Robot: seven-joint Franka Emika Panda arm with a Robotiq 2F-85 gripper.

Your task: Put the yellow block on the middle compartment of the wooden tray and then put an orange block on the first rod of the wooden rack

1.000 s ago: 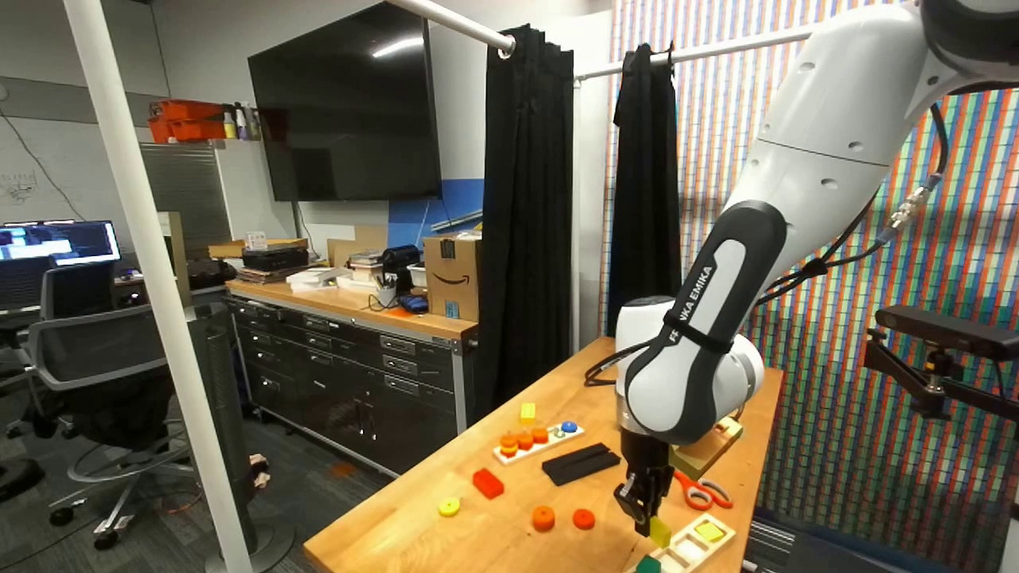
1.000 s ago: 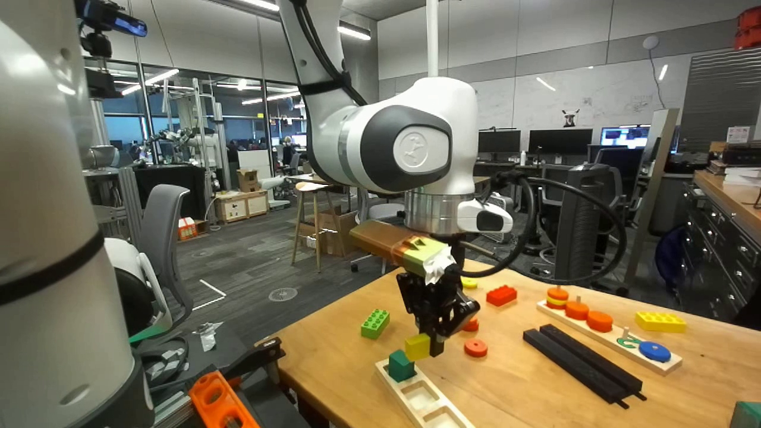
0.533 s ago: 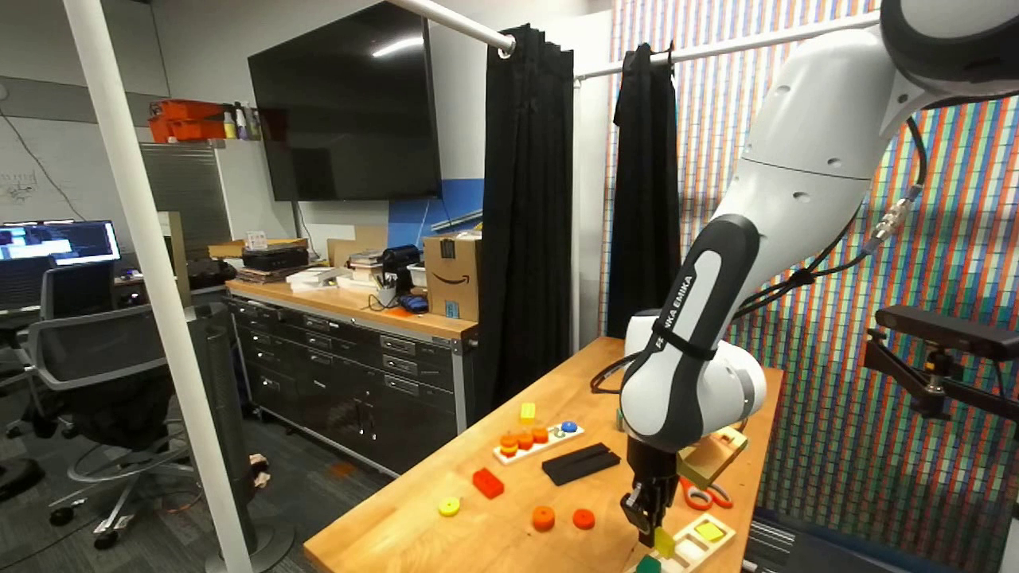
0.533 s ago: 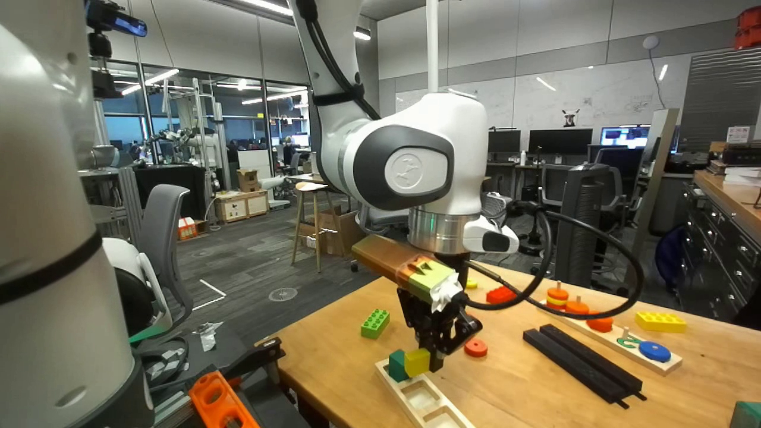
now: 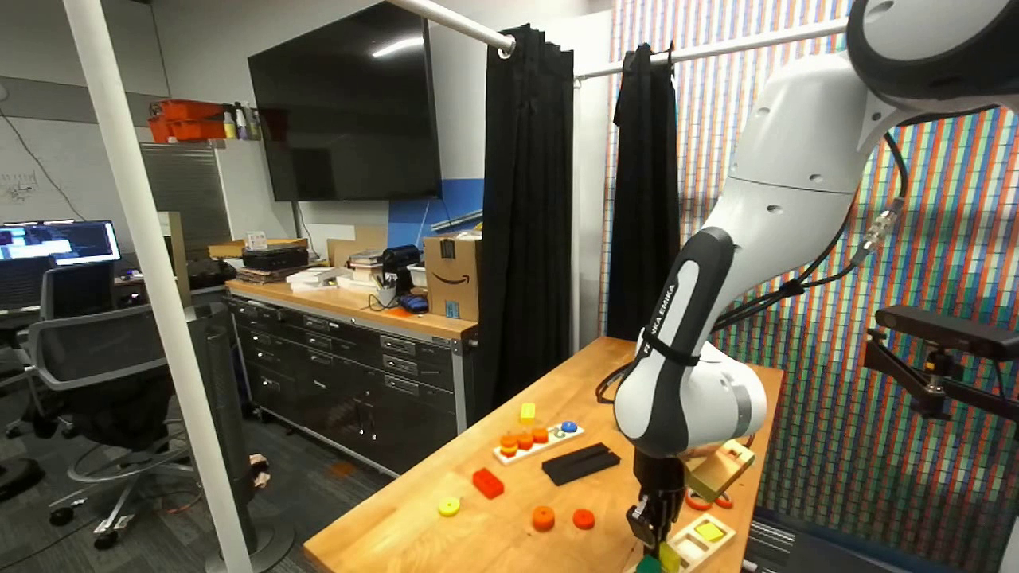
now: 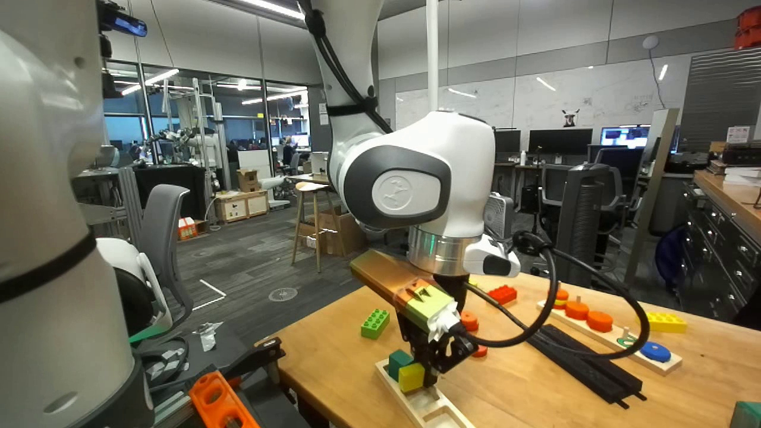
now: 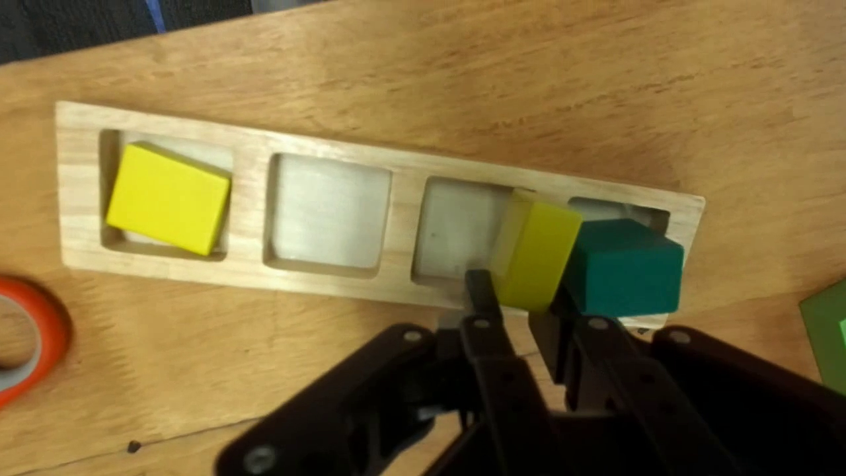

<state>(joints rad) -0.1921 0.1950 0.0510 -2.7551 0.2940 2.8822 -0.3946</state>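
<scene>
okay, pincer (image 7: 517, 295): i have it clamped on the yellow block (image 7: 538, 254), one black finger along each side.
yellow block: in my grip, roughly upright, at the third compartment from the left of the wooden tray (image 7: 79, 198) in my wrist view, toward the divider on its right; whether its base touches wood i cannot tell.
wooden tray: pale, four compartments in a row, lying near an edge of the desk (image 5: 390, 537).
dark green block (image 7: 624, 271): at the right-end compartment in my wrist view, just beside the nearer finger; from here i cannot tell if they touch.
second yellow block (image 7: 168, 198): in the left-end compartment, turned askew to the walls.
wooden rack (image 6: 612, 337): in both exterior views, well apart from the tray, with orange discs (image 6: 599, 322) toward one end and a blue disc (image 6: 656, 352) at the other.
loose orange disc (image 5: 543, 519): flat on the desk, near a redder disc (image 5: 583, 519).
flat black piece (image 5: 581, 464): on the desk between rack and tray.
red brick (image 5: 488, 483): near a yellow disc (image 5: 446, 509).
yellow brick (image 5: 528, 412): just beside the rack.
green brick (image 6: 375, 324): near the tray's green-block end.
scissors (image 7: 54, 330): orange-handled, near the tray's other end; my wrist view cuts them off.
</scene>
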